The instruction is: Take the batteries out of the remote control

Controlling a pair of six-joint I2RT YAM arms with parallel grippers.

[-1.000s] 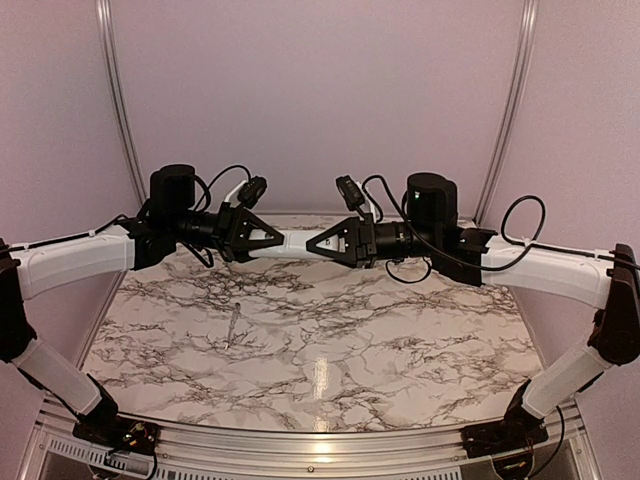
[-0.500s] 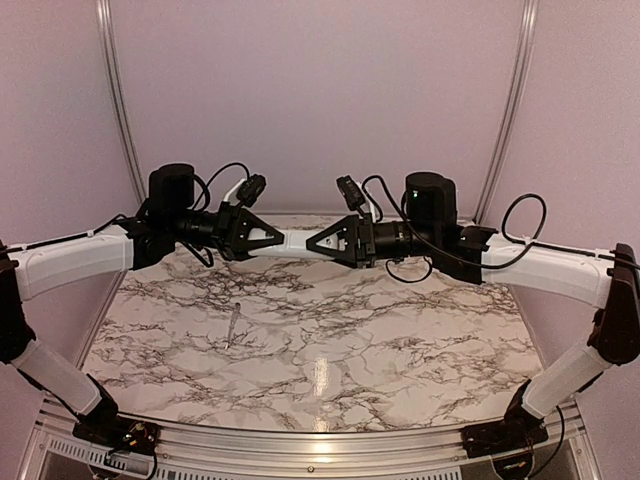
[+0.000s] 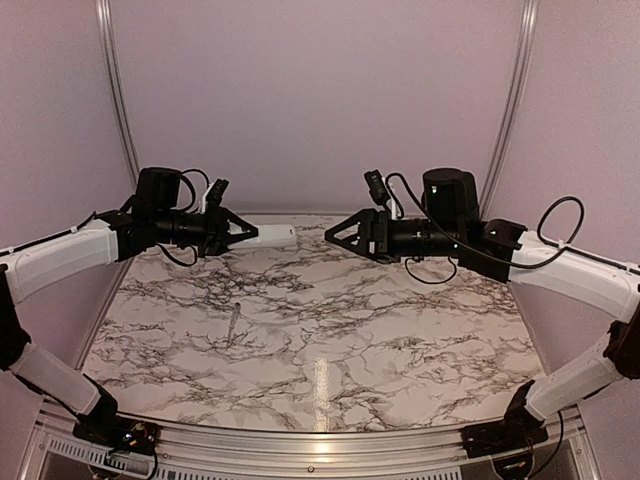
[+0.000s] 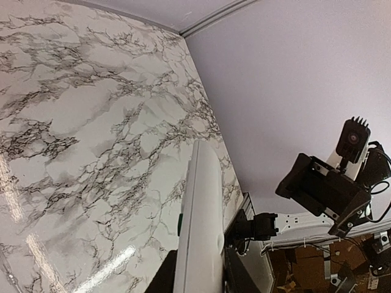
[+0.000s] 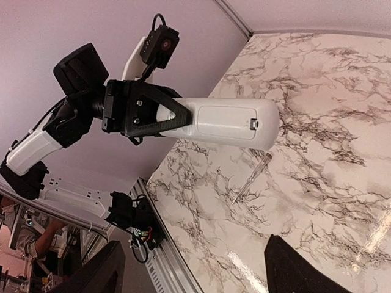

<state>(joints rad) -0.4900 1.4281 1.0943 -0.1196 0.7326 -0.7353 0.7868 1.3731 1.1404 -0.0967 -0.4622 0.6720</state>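
The remote control is a slim white bar held level above the back of the table, with my left gripper shut on its left end. In the left wrist view the remote control runs up from between my left gripper's dark fingers. The right wrist view shows the remote control's back face with its cover closed, so the batteries are hidden. My right gripper hangs open a short way right of the remote's free end, touching nothing, its fingers spread wide apart.
A thin silvery stick-like tool lies on the marble tabletop left of centre, and it also shows below the remote as the tool. Pale walls close in the back and sides.
My right gripper has opened, let go of the remote's end and drawn back to the right. The left arm has pulled left with the remote still in its grip.
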